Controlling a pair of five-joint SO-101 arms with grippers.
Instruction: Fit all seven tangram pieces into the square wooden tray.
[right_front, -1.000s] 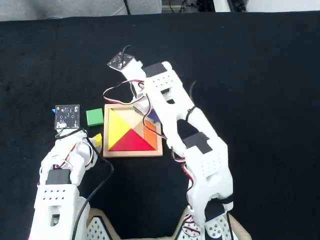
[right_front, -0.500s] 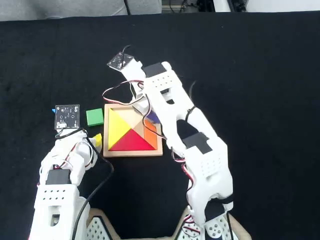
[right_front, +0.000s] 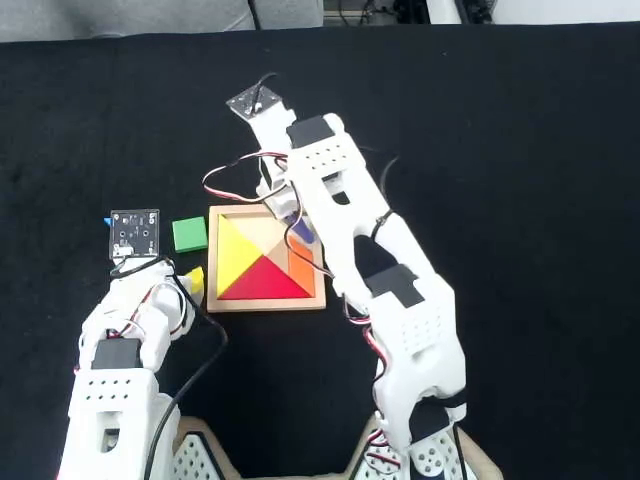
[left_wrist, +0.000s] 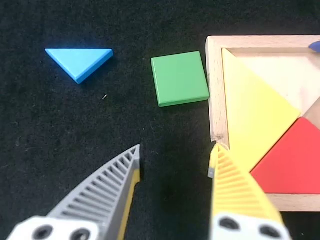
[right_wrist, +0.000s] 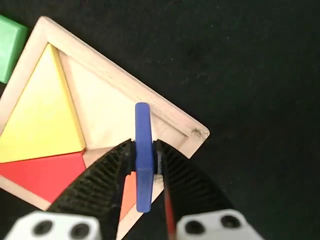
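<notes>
Blue piece (right_wrist: 142, 120), thin, stiff, probably slick, is sitting edge-up, my right gripper (right_wrist: 144, 148) clamping its flat faces mid-length over the tray (right_wrist: 170, 112). I'm holding the left gripper (left_wrist: 175, 152) wide, empty.

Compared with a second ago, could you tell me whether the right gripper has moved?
Yes. The right gripper, shut on the blue piece, shifted only slightly.

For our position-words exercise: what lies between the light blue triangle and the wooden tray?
The green square lies flat between the light blue triangle and the tray, seen in the left wrist view.
</notes>
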